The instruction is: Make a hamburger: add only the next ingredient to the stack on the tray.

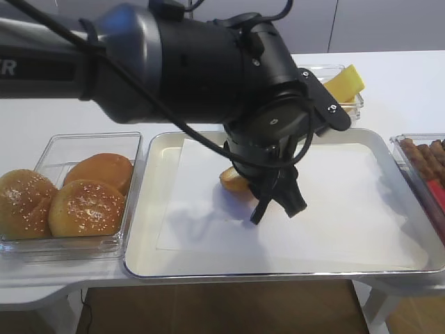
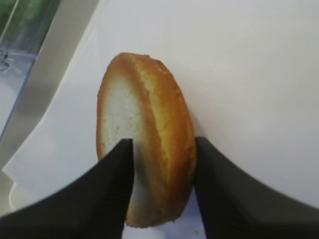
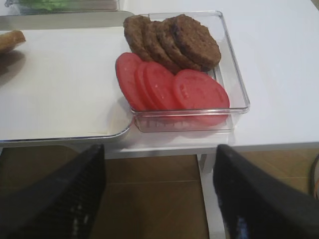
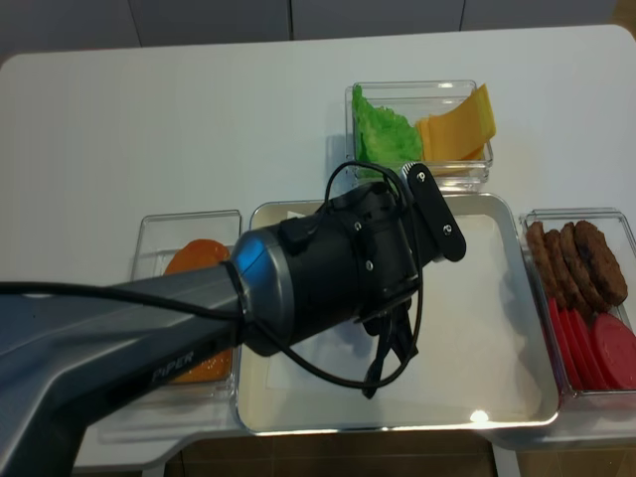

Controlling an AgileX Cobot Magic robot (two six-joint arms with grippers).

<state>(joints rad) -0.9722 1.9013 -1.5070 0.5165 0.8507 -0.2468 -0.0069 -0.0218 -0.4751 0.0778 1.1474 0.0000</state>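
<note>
The seedless bun half (image 2: 149,124) stands on edge on the white paper of the silver tray (image 1: 142,229), pale cut face to the left in the left wrist view. My left gripper (image 2: 162,149) straddles it, one finger against the cut face and the other against the golden crust. From the high view the bun half (image 1: 233,179) peeks out behind the left gripper (image 1: 278,205), near the tray's middle. My right gripper (image 3: 159,199) hangs open and empty over the floor, just off the table's front edge.
A clear bin (image 1: 90,142) left of the tray holds sesame buns (image 1: 83,207). Lettuce (image 4: 383,134) and cheese (image 4: 457,124) sit in a bin behind the tray. On the right, a bin holds patties (image 3: 194,40) and tomato slices (image 3: 199,92).
</note>
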